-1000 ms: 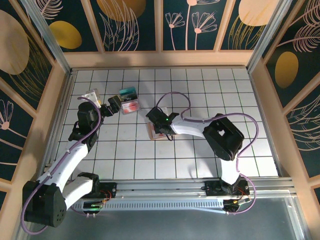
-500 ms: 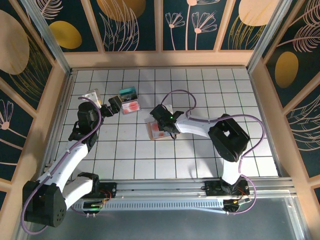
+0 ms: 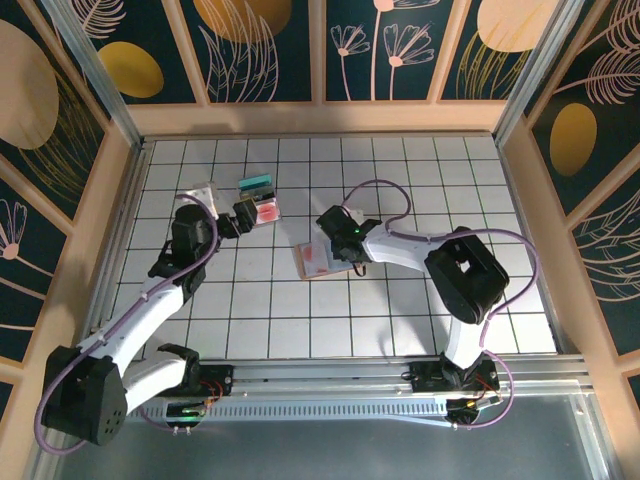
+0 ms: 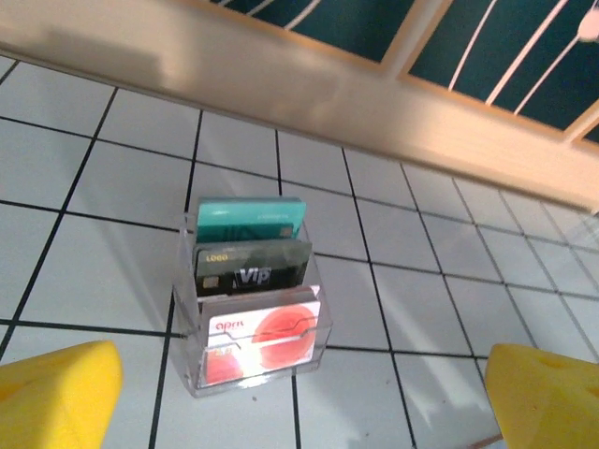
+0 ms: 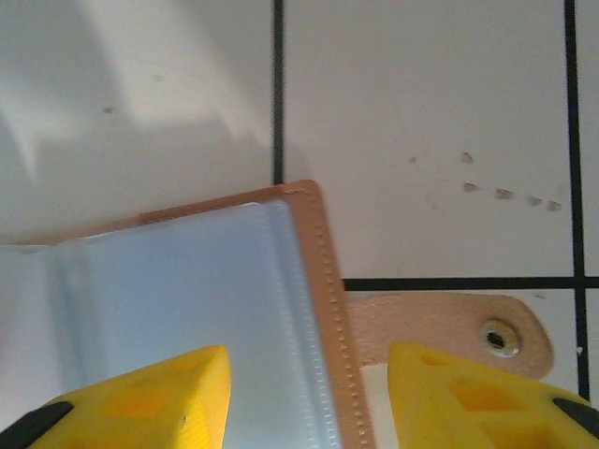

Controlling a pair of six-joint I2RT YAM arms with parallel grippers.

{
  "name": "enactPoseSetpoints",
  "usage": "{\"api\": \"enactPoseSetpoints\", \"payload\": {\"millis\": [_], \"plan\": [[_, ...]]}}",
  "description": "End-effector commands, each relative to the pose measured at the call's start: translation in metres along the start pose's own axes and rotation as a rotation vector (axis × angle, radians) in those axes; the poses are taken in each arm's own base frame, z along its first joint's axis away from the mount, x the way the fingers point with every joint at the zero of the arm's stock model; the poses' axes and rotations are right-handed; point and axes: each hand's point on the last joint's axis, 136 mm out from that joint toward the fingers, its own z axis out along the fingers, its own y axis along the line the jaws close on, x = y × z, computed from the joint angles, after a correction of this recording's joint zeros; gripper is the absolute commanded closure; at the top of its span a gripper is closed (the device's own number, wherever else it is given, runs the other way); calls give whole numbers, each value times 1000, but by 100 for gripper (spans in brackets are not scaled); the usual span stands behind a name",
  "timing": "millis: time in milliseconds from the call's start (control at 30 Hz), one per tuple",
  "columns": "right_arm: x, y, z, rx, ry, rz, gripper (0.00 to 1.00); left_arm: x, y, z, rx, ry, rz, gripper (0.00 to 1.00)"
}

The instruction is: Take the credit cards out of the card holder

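left gripper (image 4: 299,393): fingers spread wide, hovering before the clear stand (image 4: 187,369), holding nothing
right gripper (image 5: 309,412): fingers apart, over the card holder's stitched edge
card holder (image 5: 178,281): open on the tiled table (image 5: 421,122), grey-blue inside up, snap tab (image 5: 449,329) flat
credit cards (image 4: 253,271): teal, dark, red-white; upright in clear stand, apart from card holder

White tiled floor (image 3: 400,170), floral walls (image 3: 270,50)

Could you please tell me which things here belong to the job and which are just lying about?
Job: card holder, teal card, dark VIP card, red-and-white card, left end effector, right end effector, clear rack holding those cards.
Lying about: tiled table.
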Motion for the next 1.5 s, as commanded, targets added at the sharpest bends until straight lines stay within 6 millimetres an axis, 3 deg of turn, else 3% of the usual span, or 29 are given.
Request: {"api": "enactPoseSetpoints", "payload": {"millis": [0, 133, 200, 367, 500, 633, 900, 1300, 1467], "plan": [[-8, 7, -7, -49, -29, 41, 52, 15, -4, 9, -44, 40, 79, 1], [-11, 11, -6, -54, -25, 37, 53, 55, -7, 21, -76, 137, 120, 1], [-13, 14, -12, -65, -36, 25, 54, 66, -8, 23, -76, 157, 97, 1], [-18, 38, -39, -134, -89, -40, 62, 68, -1, 25, -109, 127, -21, 1], [-9, 69, -52, -204, -84, -111, 66, 69, 14, 29, -210, 124, -79, 1], [7, 91, -49, -222, -53, -175, 66, 73, 26, 34, -290, 145, -96, 1], [23, 112, -35, -251, 6, -225, 57, 72, 31, 36, -304, 146, -114, 1], [48, 101, -9, -192, 95, -238, 50, 75, 33, 34, -311, 156, -113, 1], [55, 95, -1, -186, 121, -221, 53, 75, 33, 34, -309, 159, -108, 1]]}}
